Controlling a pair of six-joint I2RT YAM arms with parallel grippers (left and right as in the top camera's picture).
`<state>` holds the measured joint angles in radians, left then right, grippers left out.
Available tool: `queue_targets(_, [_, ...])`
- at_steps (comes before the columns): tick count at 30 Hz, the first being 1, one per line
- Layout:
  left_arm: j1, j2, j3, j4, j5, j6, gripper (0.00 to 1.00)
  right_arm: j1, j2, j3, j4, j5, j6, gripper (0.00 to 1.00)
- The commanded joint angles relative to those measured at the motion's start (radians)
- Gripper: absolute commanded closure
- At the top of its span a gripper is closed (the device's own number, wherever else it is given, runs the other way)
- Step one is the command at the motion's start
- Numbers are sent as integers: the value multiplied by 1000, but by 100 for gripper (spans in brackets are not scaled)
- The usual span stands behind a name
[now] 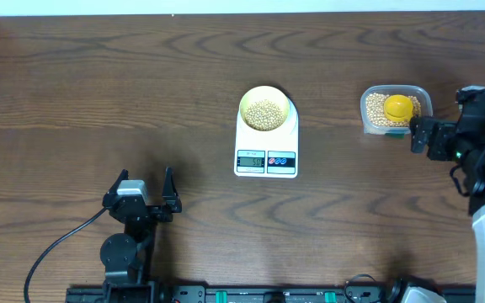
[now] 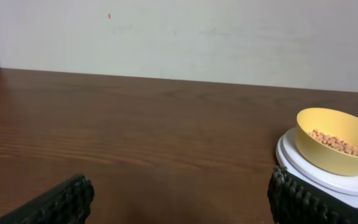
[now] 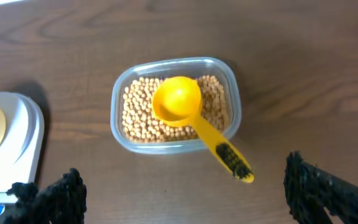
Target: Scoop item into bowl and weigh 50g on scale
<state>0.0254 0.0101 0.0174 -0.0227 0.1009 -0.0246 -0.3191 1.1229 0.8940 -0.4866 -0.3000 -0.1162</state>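
Wooden table point(image 1: 99, 101); beans point(image 1: 265, 114) in bowl point(image 2: 325, 152) on scale point(image 1: 251, 145); scoop point(image 3: 178, 99) in tub point(image 3: 113, 118); left gripper point(image 1: 146, 178), right gripper point(image 1: 417, 135) spread, empty.

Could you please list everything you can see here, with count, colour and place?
table: one, dark brown wood, under everything
scale: one, white, centre of table
bowl: one, pale yellow, on the scale's platform
beans: many, tan, some in the bowl, more in the tub
tub: one, clear plastic, right of the scale
scoop: one, bright yellow, lying in the tub, handle over its rim
cable: one, black, near-left table edge
left gripper: one, black, open, empty, near-left
right gripper: one, black, open, empty, beside the tub
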Motion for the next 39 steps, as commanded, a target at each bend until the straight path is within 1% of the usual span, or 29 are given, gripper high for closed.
queue_targets(1, [3, -6, -13, -41, 10, 13, 8, 50, -60, -104, 98, 12, 6, 1])
queue_targets(6, [3, -6, -13, -41, 10, 13, 8, 125, -154, -319, 393, 89, 164, 1])
queue_targets(10, [3, -6, -13, -41, 10, 13, 8, 171, -220, -461, 562, 169, 275, 1])
queue_targets(13, [3, -6, -13, -41, 10, 13, 9, 195, -269, -538, 625, 211, 304, 1])
queue_targets(21, [3, -6, -13, -41, 10, 13, 8, 268, -436, -722, 749, 381, 304, 1])
queue_targets(26, [3, -6, -13, -41, 10, 13, 9, 284, -543, -862, 861, 398, 304, 1])
queue_targets(27, [3, -6, -13, -41, 10, 13, 8, 286, -565, -888, 874, 396, 307, 1])
queue_targets(31, [3, -6, -13, -41, 10, 13, 8, 295, -659, -888, 750, 402, 302, 1])
queue_targets(39, [3, -6, -13, -41, 10, 13, 9, 295, -777, -888, 618, 403, 288, 1])
